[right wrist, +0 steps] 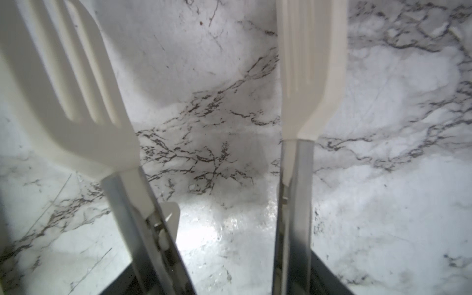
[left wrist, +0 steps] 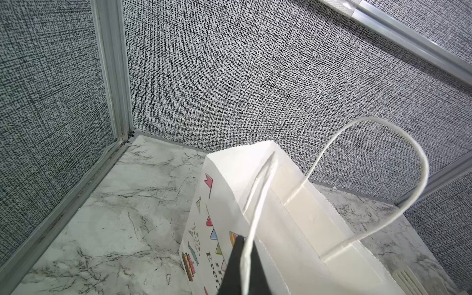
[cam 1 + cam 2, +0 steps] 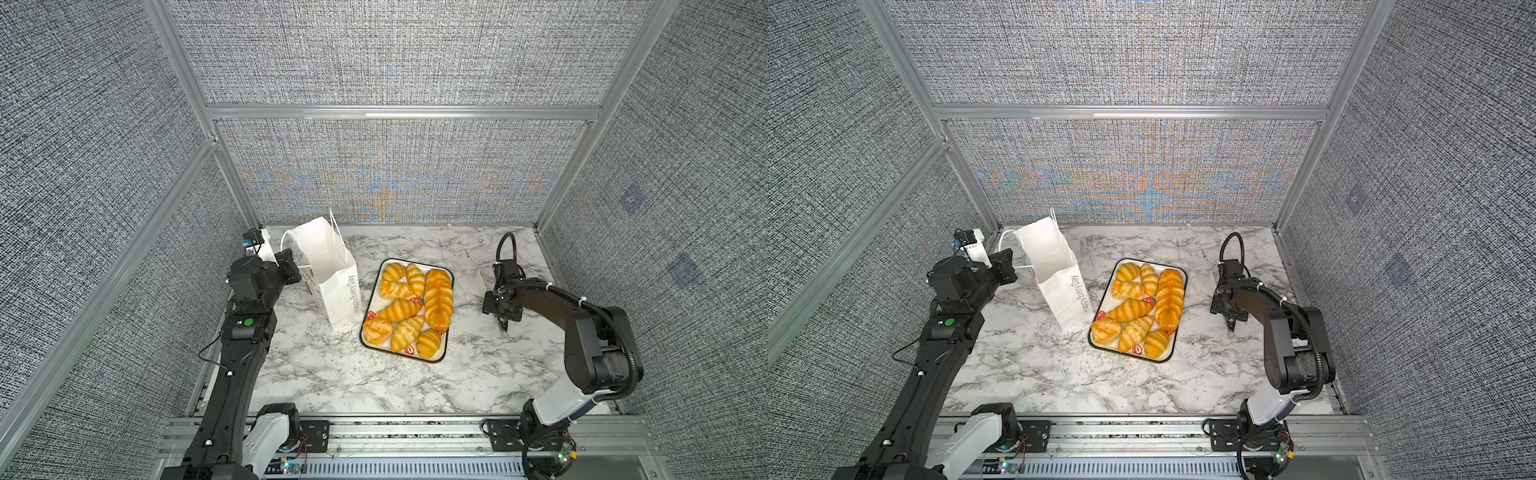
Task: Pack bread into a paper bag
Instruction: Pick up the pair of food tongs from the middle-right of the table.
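The white paper bag [image 3: 332, 274] [image 3: 1054, 266] stands open and tilted at the table's back left. My left gripper [image 3: 291, 268] [image 2: 240, 255] is shut on the near cord handle at the bag's [image 2: 281, 204] rim. Several golden striped pieces of bread [image 3: 409, 307] [image 3: 1142, 309] lie on a black-rimmed tray [image 3: 449, 328] right of the bag. My right gripper [image 3: 500, 305] [image 1: 229, 275] hangs right of the tray, closing on white-headed metal tongs [image 1: 304, 76] [image 3: 481, 281]. The tong heads stand apart over bare marble with nothing between them.
The marble tabletop [image 3: 332, 374] is walled by grey fabric panels with aluminium posts [image 2: 112, 76] at the back and sides. The bag stands close to the back left corner. A metal rail [image 3: 415, 432] runs along the front edge.
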`<move>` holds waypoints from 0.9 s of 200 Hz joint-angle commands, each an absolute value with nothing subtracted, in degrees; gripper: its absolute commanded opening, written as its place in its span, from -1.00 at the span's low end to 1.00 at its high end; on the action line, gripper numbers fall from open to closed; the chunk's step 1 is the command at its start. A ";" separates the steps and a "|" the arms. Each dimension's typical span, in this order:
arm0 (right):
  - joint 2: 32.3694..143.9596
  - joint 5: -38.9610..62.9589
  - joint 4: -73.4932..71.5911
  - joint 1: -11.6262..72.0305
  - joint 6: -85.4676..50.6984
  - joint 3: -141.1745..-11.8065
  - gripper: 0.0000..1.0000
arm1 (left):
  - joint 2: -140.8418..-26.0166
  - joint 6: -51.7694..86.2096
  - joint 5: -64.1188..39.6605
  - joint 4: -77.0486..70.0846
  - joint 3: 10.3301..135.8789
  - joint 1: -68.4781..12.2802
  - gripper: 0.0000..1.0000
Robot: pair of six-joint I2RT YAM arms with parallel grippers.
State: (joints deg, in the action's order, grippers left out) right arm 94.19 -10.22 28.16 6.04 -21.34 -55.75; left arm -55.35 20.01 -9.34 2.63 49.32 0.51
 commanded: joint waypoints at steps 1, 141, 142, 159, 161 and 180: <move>93.19 -10.82 29.13 6.21 -22.32 -55.51 0.26 | -55.59 20.30 -10.54 1.58 49.64 0.57 -1.00; 85.24 -13.45 31.93 7.79 -23.57 -54.09 -0.02 | -56.15 20.31 -11.64 1.41 49.67 0.53 -1.00; 85.20 -13.49 31.96 7.76 -23.56 -54.07 -0.02 | -56.16 20.30 -11.62 1.36 49.66 0.53 -1.00; 84.29 -13.79 32.36 7.89 -23.72 -54.12 -0.03 | -56.16 20.22 -11.65 1.33 49.61 0.53 -1.00; 84.22 -13.80 32.41 7.90 -23.73 -54.14 -0.03 | -56.16 20.22 -11.68 1.39 49.60 0.53 -1.00; 83.03 -13.99 33.16 8.04 -24.04 -54.23 -0.04 | -56.29 20.22 -11.69 1.32 49.60 0.51 -1.00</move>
